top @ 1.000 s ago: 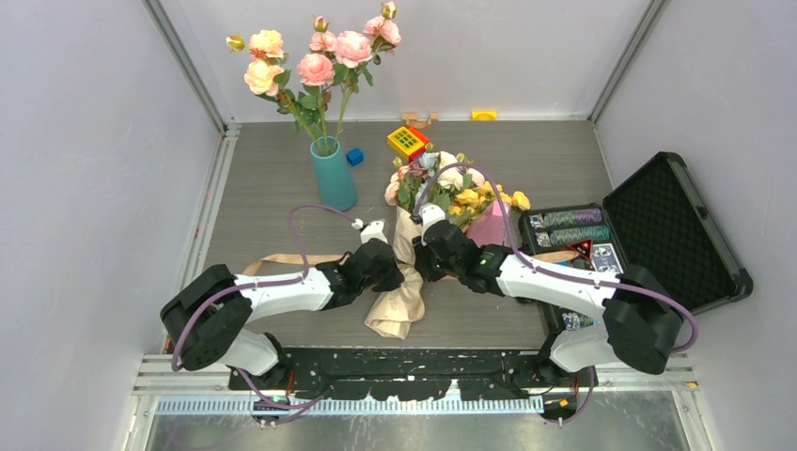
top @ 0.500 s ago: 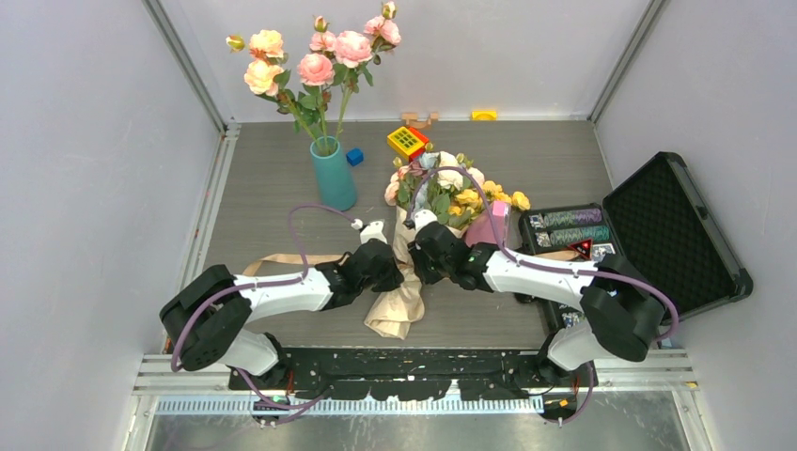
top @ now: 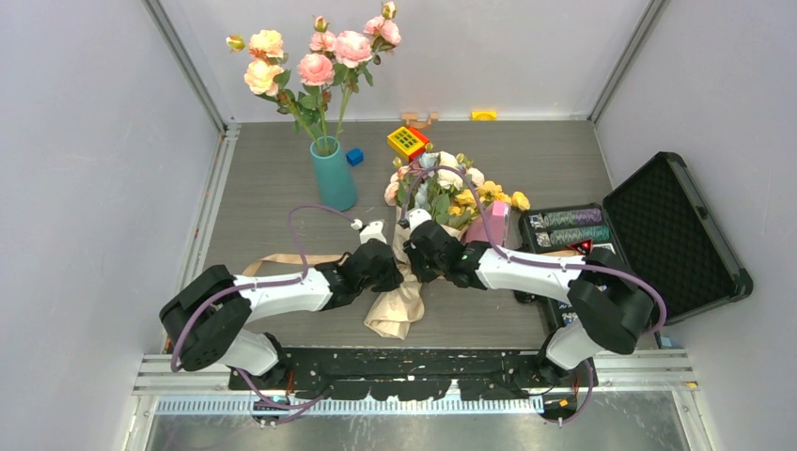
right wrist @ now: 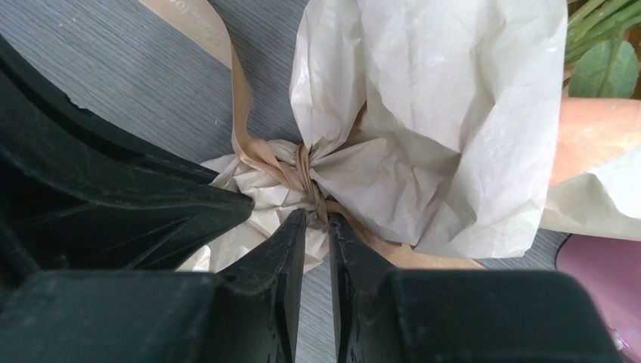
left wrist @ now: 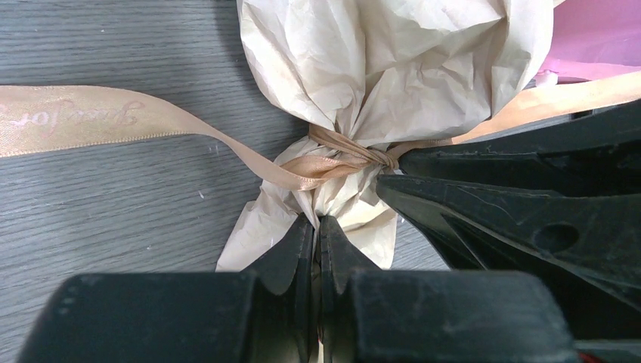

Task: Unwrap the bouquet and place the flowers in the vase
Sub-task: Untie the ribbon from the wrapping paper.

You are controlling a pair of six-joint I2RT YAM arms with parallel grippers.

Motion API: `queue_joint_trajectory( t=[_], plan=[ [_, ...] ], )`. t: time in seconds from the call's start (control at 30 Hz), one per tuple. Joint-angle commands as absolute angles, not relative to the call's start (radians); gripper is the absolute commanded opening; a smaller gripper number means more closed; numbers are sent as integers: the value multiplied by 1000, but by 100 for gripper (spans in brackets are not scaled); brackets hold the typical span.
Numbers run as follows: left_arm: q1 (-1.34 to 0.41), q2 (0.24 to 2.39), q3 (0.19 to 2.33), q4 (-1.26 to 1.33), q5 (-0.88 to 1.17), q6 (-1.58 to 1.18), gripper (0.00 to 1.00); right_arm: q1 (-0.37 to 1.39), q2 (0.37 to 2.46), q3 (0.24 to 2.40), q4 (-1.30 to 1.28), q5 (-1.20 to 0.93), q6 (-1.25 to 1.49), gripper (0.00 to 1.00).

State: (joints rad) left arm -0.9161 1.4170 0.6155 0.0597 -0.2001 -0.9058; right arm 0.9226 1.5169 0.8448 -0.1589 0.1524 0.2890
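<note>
The bouquet [top: 442, 193] lies mid-table, its flowers [top: 465, 197] pointing away and its crinkled tan paper tail [top: 397, 308] toward me. A tan ribbon [left wrist: 91, 117] is knotted [left wrist: 355, 159] round the paper neck and trails left. My left gripper [left wrist: 317, 223] is shut on the paper just below the knot. Meeting it from the right, my right gripper [right wrist: 316, 219] has its narrow-set tips closing on the ribbon knot [right wrist: 306, 178]. The teal vase [top: 333, 174] stands upright at back left, away from both grippers.
Tall pink and peach roses [top: 320, 56] fill the vase. A pink box [top: 493, 225] sits just right of the bouquet, beside an open black case [top: 648, 235]. A yellow toy [top: 407, 141] and a blue cube [top: 354, 157] lie behind.
My right gripper has come down a little, onto the bouquet's neck and closer to my left gripper. The left arm and the bouquet have not moved.
</note>
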Motion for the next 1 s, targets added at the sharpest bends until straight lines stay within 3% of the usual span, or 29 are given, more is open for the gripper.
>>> queue_joint_trajectory(
  t=[0.0, 0.33, 0.97],
  plan=[
    [-914, 1420, 590, -6, -207, -879, 0, 923, 1552, 889, -104, 190, 272, 23],
    [-914, 1415, 602, -29, -215, -878, 0, 925, 1594, 880, -95, 293, 285, 1],
    [-913, 1387, 601, -85, -261, -903, 0, 933, 1514, 787, -104, 571, 421, 0]
  ],
)
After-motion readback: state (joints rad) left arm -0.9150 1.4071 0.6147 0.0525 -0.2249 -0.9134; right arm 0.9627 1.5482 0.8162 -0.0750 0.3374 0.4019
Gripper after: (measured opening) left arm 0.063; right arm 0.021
